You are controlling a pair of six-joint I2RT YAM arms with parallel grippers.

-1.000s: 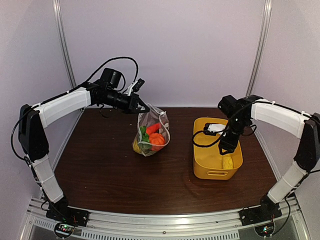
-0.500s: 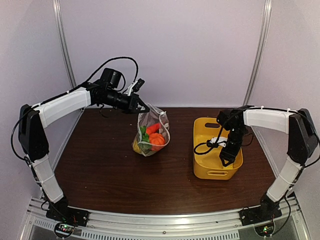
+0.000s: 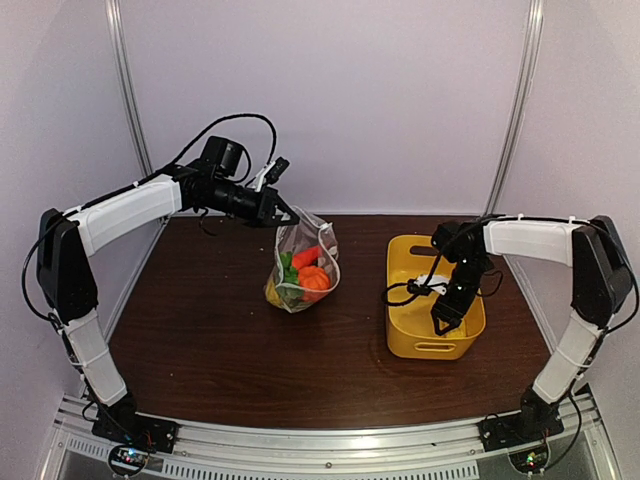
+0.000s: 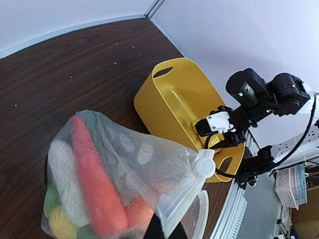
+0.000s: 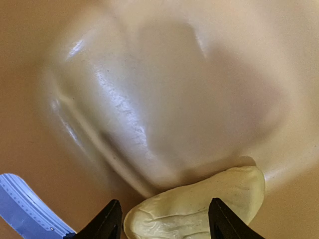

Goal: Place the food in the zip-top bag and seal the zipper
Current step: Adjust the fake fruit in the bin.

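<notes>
Left side first: the left gripper (image 3: 288, 220) is up off the table (image 3: 210, 340), clamped tight on the top edge of the zip-top bag (image 3: 305, 265). The bag dangles from that pinch with its bottom down at the wood, a bit left of the table's middle. From the left wrist cam you can see the dark fingertips (image 4: 155, 230) biting the plastic right at the zipper (image 4: 187, 194), with the little white slider tab (image 4: 205, 163) sitting just past them along that edge. The bag's got plenty of food in it: a long orange carrot (image 4: 94, 179) lying diagonally, a white piece (image 4: 62, 164) beside it, something green (image 4: 50, 199) and yellow (image 4: 60, 224) in the bottom corner, and a reddish piece (image 4: 137, 211) near the pinch. Over to the right, well apart from the bag, is the yellow basket (image 3: 432, 347), and the right gripper (image 3: 440, 322) is poking down inside it. On its wrist cam the jaws are spread apart, with a pale yellow piece (image 5: 199, 206) lying on the basket floor between them. One finger sits just beside its end and the other overlaps it, and I honestly can't tell if either is touching. Not clenched on it, anyway.
</notes>
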